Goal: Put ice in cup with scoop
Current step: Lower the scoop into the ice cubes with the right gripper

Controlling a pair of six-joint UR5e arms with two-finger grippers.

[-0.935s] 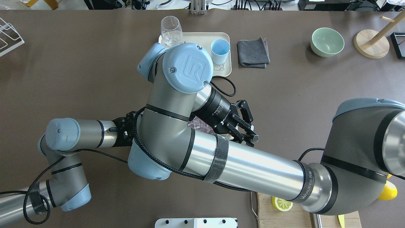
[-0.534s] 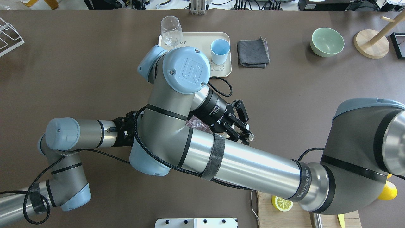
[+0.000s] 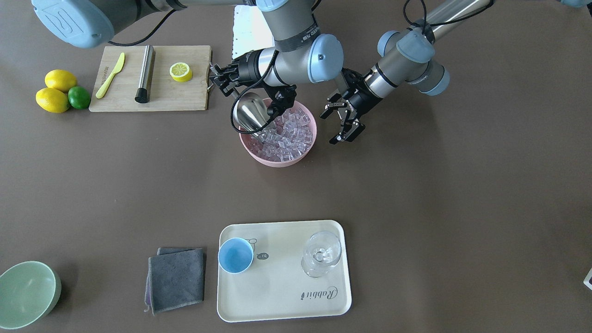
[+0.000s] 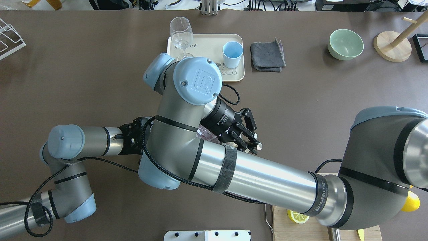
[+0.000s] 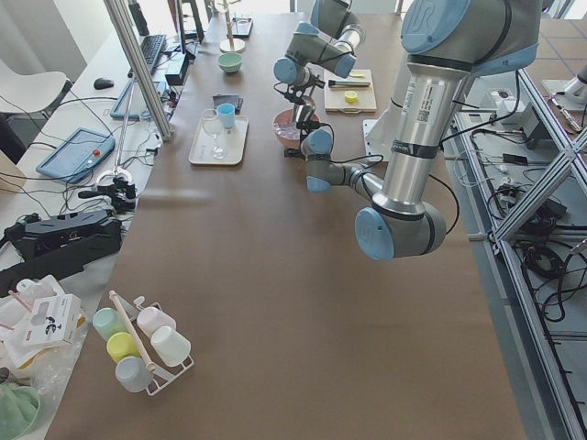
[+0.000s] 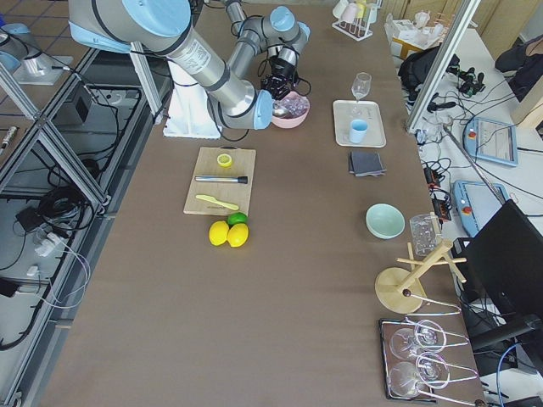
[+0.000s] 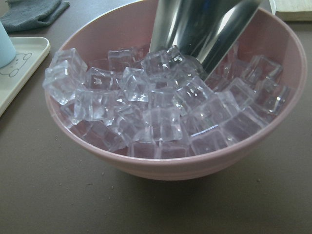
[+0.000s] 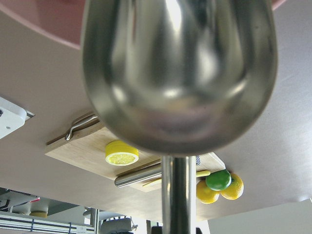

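Note:
The steel scoop (image 3: 249,115) hangs tilted over a pink bowl (image 3: 277,159) full of clear ice (image 3: 286,132). Its open end dips among the cubes at the bowl's edge. My right gripper (image 3: 217,79) is shut on the scoop's thin handle (image 8: 178,195). In the left wrist view the scoop (image 7: 204,29) pushes into the ice (image 7: 161,112) from the bowl's far side. My left gripper (image 3: 346,132) stands open on the table beside the bowl, holding nothing. The light-blue cup (image 3: 235,255) stands upright on a cream tray (image 3: 286,296), and nothing shows inside it.
A stemmed glass (image 3: 321,253) shares the tray. A grey cloth (image 3: 177,279) and a pale-green bowl (image 3: 27,293) lie beside it. Behind the pink bowl is a cutting board (image 3: 185,99) with a steel cylinder (image 3: 144,73), a lemon half and a yellow knife; lemons and a lime (image 3: 78,97) sit past it.
My right arm has swung its gripper and the scoop handle toward the pink bowl, leftward in the overhead view. The left arm has stayed put.

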